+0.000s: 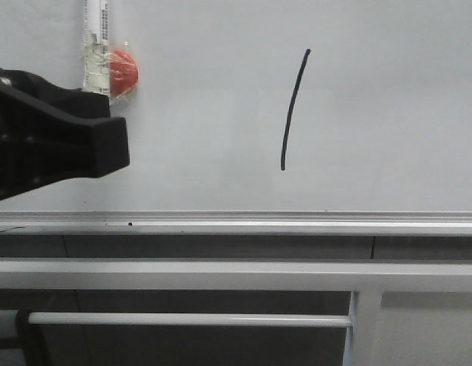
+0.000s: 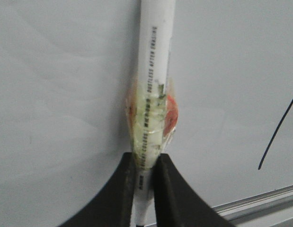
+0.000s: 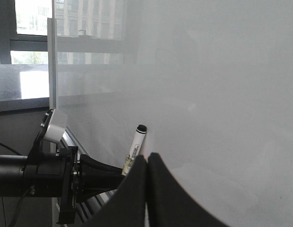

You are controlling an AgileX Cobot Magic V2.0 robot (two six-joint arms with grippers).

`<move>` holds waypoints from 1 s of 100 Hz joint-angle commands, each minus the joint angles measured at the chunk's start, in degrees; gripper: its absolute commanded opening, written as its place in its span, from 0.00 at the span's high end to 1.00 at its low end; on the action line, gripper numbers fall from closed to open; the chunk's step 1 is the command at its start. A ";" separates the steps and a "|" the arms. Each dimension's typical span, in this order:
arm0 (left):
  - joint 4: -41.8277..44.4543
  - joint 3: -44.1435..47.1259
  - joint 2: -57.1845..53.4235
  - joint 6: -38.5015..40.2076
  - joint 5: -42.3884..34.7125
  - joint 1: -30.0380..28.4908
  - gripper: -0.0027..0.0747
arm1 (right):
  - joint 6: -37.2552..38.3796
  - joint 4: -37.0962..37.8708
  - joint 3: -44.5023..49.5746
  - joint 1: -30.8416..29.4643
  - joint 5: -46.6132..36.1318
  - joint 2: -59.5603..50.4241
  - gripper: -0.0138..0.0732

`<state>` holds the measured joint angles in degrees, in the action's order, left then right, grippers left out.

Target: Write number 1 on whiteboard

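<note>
Front view: the whiteboard (image 1: 388, 114) fills the upper part, edged below by a silver rail (image 1: 236, 223). The number 1 (image 1: 294, 109) stands right of centre as a thin, slightly curved black stroke. The left gripper (image 1: 106, 126) enters from the left edge, mostly a dark block; its fingertips are hard to make out here. Above it a white marker (image 1: 95, 38) runs up out of the picture, so its tip is cut off. A red blob under clear tape (image 1: 123, 72) sits at its side.

Left wrist view: the jaws are clamped on the marker (image 2: 153, 71), whose lower end disappears between the black fingers (image 2: 118, 189). The taped red piece (image 2: 171, 113) wraps the barrel just above them. The stroke (image 2: 278, 130) lies well apart, partly cut off by the frame edge.

Right wrist view: the right gripper (image 3: 147, 158) has its jaws together with nothing between them. Beyond, the marker's black-tipped end (image 3: 141, 128) points up beside the board (image 3: 222, 94).
</note>
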<state>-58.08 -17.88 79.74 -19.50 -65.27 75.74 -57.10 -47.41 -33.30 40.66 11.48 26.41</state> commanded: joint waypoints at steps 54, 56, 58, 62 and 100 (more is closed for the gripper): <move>1.42 -1.19 -0.61 0.21 -14.13 -0.22 0.99 | -0.24 -0.31 -1.50 -0.36 -2.67 0.08 0.91; 1.30 -1.18 -0.61 0.21 -14.13 -0.22 0.99 | -0.24 -0.31 -1.50 -0.36 -2.67 0.08 0.91; 1.04 -1.04 -0.61 0.21 -14.13 -0.22 0.99 | -0.24 -0.31 -1.50 -0.36 -2.67 0.08 0.91; 0.20 -0.61 -0.61 0.21 -14.13 -0.22 0.99 | -0.24 -0.20 -1.50 -0.36 -2.67 0.08 0.91; -7.82 2.56 -7.18 -9.97 -14.13 6.44 0.99 | -0.24 0.48 -1.50 -0.36 -2.67 0.08 0.91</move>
<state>-64.75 -14.61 75.90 -23.55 -65.65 80.41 -56.99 -46.80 -33.30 40.66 11.56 26.41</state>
